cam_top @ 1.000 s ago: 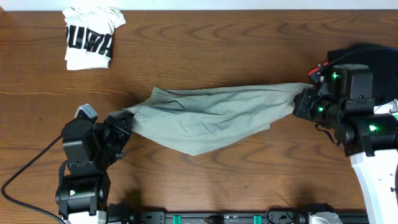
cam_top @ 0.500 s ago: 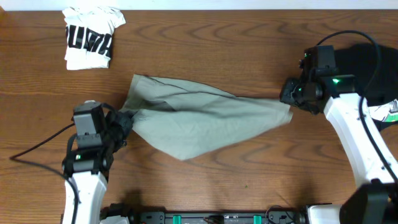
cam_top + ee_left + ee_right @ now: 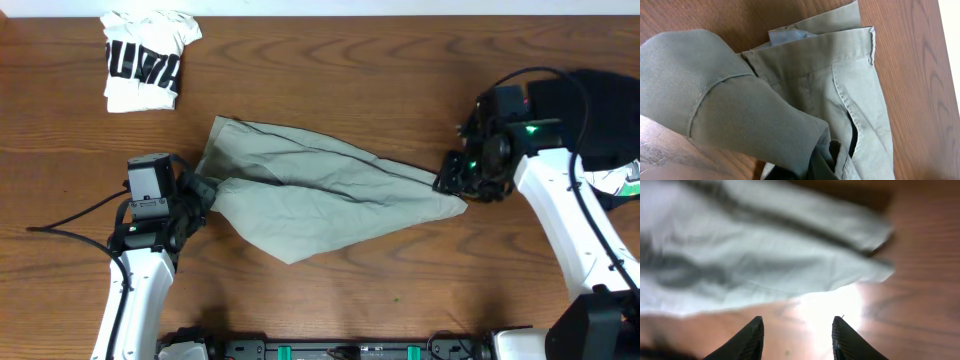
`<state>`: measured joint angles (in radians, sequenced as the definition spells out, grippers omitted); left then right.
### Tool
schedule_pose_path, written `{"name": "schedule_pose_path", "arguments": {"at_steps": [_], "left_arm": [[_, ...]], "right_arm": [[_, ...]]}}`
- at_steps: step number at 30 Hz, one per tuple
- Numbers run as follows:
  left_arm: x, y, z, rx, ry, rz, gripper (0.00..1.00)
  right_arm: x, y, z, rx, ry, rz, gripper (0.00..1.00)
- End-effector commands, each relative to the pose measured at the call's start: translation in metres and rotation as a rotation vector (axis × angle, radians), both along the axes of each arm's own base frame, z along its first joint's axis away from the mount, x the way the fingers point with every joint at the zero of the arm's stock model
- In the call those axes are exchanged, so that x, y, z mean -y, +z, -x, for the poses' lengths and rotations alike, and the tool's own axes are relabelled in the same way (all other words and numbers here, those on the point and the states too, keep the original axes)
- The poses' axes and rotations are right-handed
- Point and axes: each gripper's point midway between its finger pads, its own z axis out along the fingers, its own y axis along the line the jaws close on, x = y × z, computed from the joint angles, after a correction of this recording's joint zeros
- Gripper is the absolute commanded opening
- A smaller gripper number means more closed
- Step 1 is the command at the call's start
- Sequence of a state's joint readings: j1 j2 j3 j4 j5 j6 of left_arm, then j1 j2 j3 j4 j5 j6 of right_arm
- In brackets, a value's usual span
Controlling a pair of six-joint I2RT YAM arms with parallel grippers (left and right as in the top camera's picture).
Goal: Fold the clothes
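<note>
The clothes, pale khaki shorts (image 3: 320,195), lie crumpled across the middle of the table. In the left wrist view the shorts (image 3: 805,85) show a waistband and a pocket seam. My left gripper (image 3: 200,190) is shut on the bunched left end of the shorts, and cloth hides its fingers. At the shorts' right tip, my right gripper (image 3: 450,183) stands open just off the fabric. In the right wrist view its gripper (image 3: 797,332) has only bare wood between the fingers (image 3: 751,337), with the shorts (image 3: 755,255) lying ahead.
A folded white printed tee (image 3: 145,60) sits at the back left corner. A dark object (image 3: 600,110) lies at the right edge behind the right arm. A black cable (image 3: 60,225) trails left from the left arm.
The right gripper opened and let go of the shorts' right end. The stretched shorts dropped onto the table. The left gripper kept its hold.
</note>
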<state>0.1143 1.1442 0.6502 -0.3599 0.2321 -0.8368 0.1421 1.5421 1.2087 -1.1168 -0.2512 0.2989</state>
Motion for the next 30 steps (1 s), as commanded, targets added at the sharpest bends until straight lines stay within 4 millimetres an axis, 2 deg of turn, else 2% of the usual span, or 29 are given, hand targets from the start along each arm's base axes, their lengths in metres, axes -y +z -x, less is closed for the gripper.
{"name": "schedule_pose_path", "arguments": {"at_steps": [1, 7, 13, 20, 27, 30], "left_arm": [[-0.005, 0.005, -0.004, 0.016, 0.003, -0.024, 0.06], [-0.005, 0.005, -0.004, 0.016, 0.003, -0.024, 0.06], [-0.005, 0.005, -0.004, 0.016, 0.003, -0.023, 0.06], [-0.005, 0.005, -0.004, 0.016, 0.003, -0.023, 0.06], [-0.005, 0.005, -0.004, 0.016, 0.003, -0.023, 0.06], [-0.005, 0.005, -0.004, 0.016, 0.003, -0.023, 0.06]], "right_arm": [[-0.027, -0.001, 0.018, -0.012, 0.129, -0.050, 0.43], [-0.056, -0.028, 0.039, -0.044, 0.181, -0.049, 0.51], [-0.070, -0.056, 0.051, -0.032, 0.210, -0.051, 0.61], [-0.053, -0.078, 0.038, 0.044, 0.154, 0.069, 0.68], [-0.038, -0.083, 0.023, 0.121, 0.135, 0.165, 0.70], [-0.040, -0.082, 0.016, 0.150, 0.123, 0.163, 0.72]]}}
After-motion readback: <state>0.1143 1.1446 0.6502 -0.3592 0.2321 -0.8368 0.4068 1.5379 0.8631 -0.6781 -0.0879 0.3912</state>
